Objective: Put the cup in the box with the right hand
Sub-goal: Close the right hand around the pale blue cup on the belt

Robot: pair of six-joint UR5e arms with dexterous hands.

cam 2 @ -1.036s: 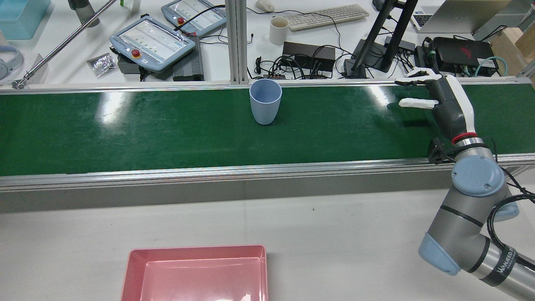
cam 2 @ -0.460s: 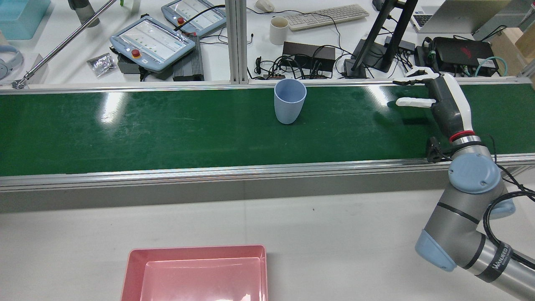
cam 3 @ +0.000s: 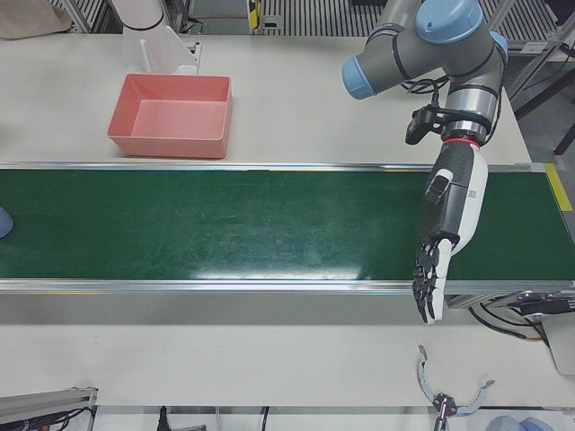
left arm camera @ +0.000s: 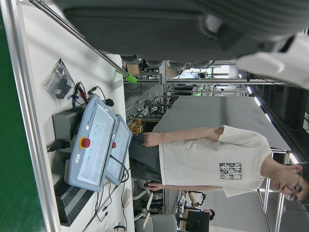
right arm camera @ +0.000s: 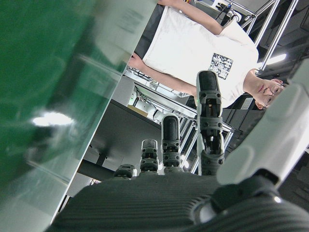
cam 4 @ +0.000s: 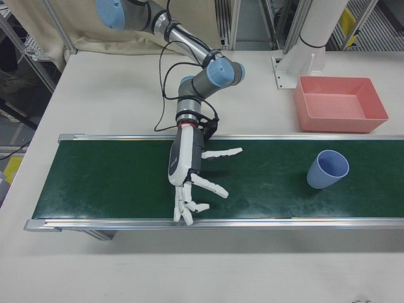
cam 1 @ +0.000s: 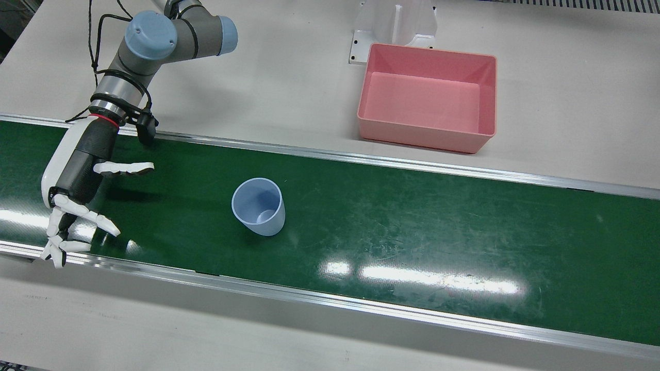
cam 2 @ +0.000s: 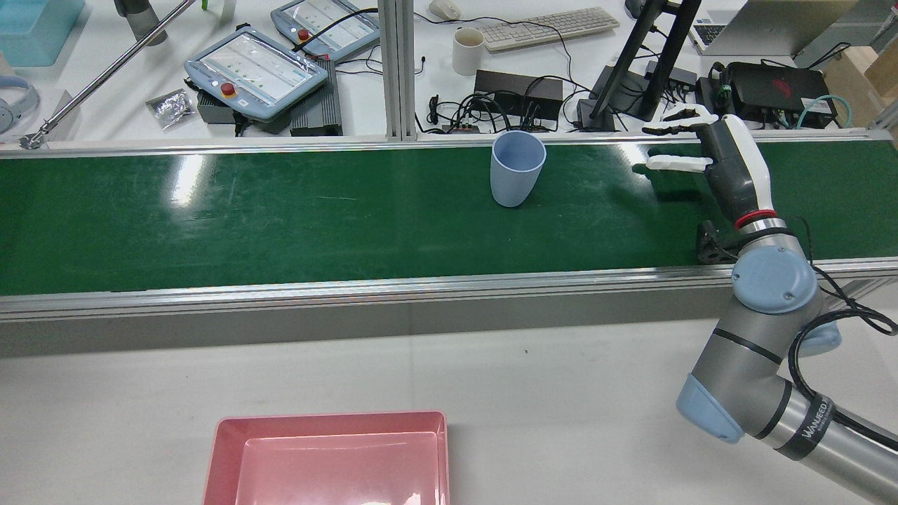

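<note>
Cup [cam 1: 258, 206], pale blue, stands upright on the green conveyor belt [cam 1: 412, 226], about midway across the belt's width, well apart from the pink box [cam 1: 428, 98] that sits on the white table on the robot's side. Right hand [cam 1: 77, 190] hangs over the belt some way off from the cup, fingers [cam 4: 211, 185] spread apart, holding nothing. Left hand [cam 3: 445, 224] is over the belt's other end, fingers stretched out straight, also empty.
</note>
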